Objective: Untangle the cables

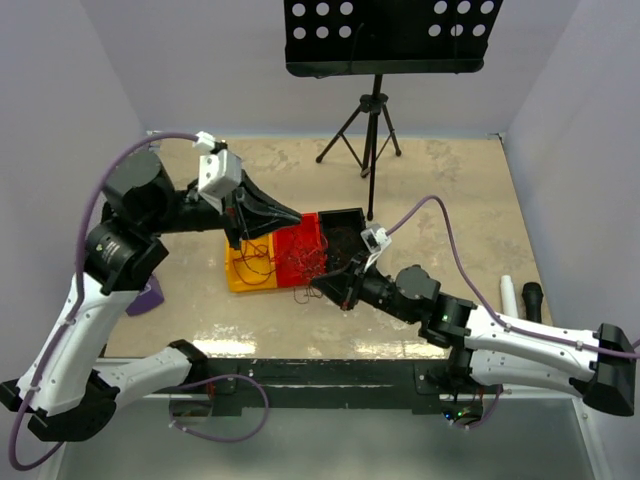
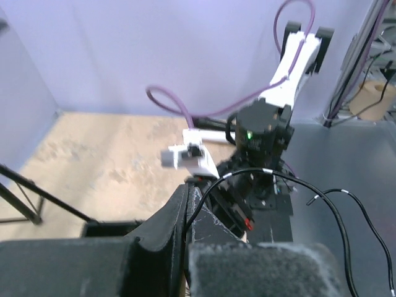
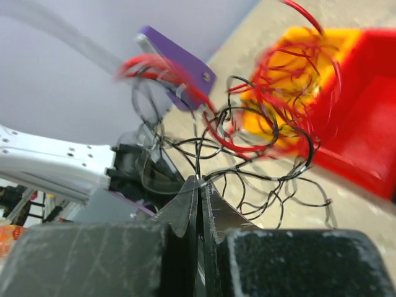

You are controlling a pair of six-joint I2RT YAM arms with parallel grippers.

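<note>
The cables (image 1: 298, 260) are a tangle of thin red and black wires held up in the air above a yellow bin (image 1: 240, 277) and a red bin (image 1: 297, 238). My left gripper (image 1: 292, 215) hovers above the tangle; in the left wrist view it (image 2: 187, 189) is shut on one black cable (image 2: 322, 199) that arcs off to the right. My right gripper (image 1: 322, 286) sits at the tangle's near right edge. In the right wrist view it (image 3: 200, 180) is shut on a black cable at its tips, with the red and black loops (image 3: 260, 127) spread just beyond.
A black bin (image 1: 345, 230) adjoins the red one. A music stand's tripod (image 1: 368, 130) stands at the back, its perforated desk (image 1: 385, 35) overhead. A purple object (image 1: 148, 296) lies at the left, and white and black items (image 1: 520, 296) at the right edge.
</note>
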